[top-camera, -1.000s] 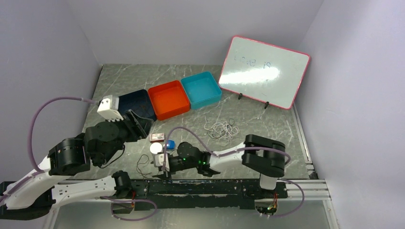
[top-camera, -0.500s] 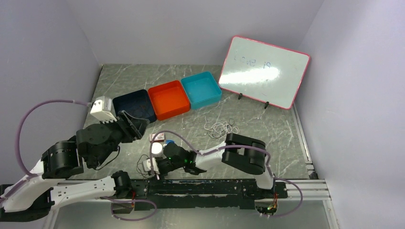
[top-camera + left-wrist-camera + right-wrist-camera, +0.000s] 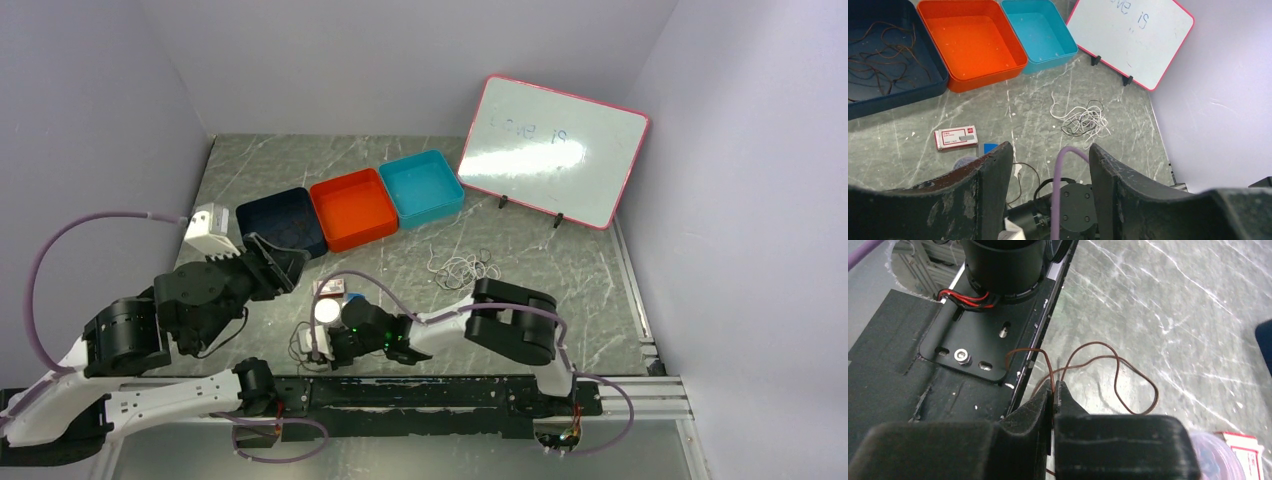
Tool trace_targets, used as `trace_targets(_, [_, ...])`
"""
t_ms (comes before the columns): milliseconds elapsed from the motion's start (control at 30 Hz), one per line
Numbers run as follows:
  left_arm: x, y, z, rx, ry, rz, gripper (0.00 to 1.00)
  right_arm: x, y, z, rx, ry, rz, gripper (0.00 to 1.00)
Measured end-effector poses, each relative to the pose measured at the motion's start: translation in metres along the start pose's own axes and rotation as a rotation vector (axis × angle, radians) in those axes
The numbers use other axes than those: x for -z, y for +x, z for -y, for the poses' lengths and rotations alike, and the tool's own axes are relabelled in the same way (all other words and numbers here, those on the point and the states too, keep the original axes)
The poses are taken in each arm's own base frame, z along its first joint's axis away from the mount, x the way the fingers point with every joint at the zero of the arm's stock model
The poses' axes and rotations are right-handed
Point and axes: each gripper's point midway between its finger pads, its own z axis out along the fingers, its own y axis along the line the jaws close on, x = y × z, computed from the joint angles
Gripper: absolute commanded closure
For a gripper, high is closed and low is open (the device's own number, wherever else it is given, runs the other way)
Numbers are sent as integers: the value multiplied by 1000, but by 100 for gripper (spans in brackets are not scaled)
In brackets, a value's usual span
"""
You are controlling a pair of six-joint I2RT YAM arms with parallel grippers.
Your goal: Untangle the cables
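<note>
Pinching thin brown wire (image 3: 1118, 376) tight: right claw (image 3: 1053, 388), by black base plate (image 3: 908, 340). Left claw (image 3: 1050, 150) wide apart, holding nothing, above table (image 3: 998, 115).

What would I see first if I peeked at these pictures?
Probably the bright orange box at the back of the table, between a dark blue box and a teal box, with a pink-framed whiteboard leaning at the back right. Next comes the messy tangle of white and black cables in the middle. At the table's near edge, the right hand pinches a thin brown wire.
</note>
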Motion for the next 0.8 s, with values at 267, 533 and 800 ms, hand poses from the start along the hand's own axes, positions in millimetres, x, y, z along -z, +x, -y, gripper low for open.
trace_targets(267, [2,0,-2,7,4,3,38,40,-54,28,-74,184,63,100])
trace_targets(533, [2,0,-2,7,3,3,38,86,-73,44,-220,419,110,100])
trace_targets(800, [-2,6,-5,-7,-8,-6,38,146,-34,45,-502,699,112,100])
